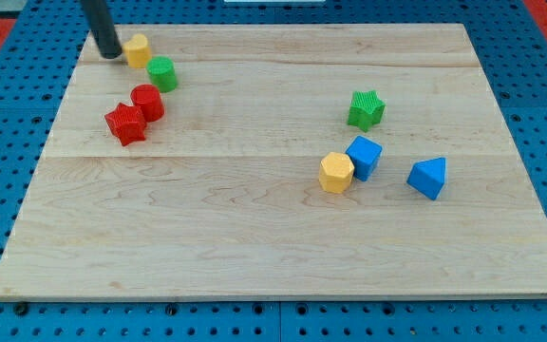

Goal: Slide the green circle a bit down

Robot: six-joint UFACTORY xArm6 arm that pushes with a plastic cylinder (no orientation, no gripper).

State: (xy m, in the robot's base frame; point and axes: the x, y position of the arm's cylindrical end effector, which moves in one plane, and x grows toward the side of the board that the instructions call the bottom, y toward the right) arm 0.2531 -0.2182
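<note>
A pale wooden worktop (273, 237) fills the view, sitting on a blue pegboard surface. The part nearest the view's bottom is bare wood.

Moving up, on the view's right, sits a cluster: a blue triangular block (428, 177) furthest right, a yellow hexagonal block (335, 172) touching a blue angular block (364, 155) just beside it, and above them a green star (366, 109), a little apart.

On the view's left, further up, a red star (125, 123) touches a red cylinder (147, 102). Just above and right of the red cylinder is the green circle (162, 73) — a short round block near the top left corner. A yellow block (138, 49) sits just up and left of it, very close or touching; I cannot tell which.

At the far top left, the end effector is a plain dark rod with nothing to open or close. My tip (110, 55) rests on the worktop just left of the yellow block, not touching the green circle.

The green circle looks small, light and rigid, so it should slide easily on the smooth wood. Being round, it may roll off sideways under an off-centre push — contact is best made on its upper edge, squarely in line with its centre. The red cylinder lies close to its downward path.
</note>
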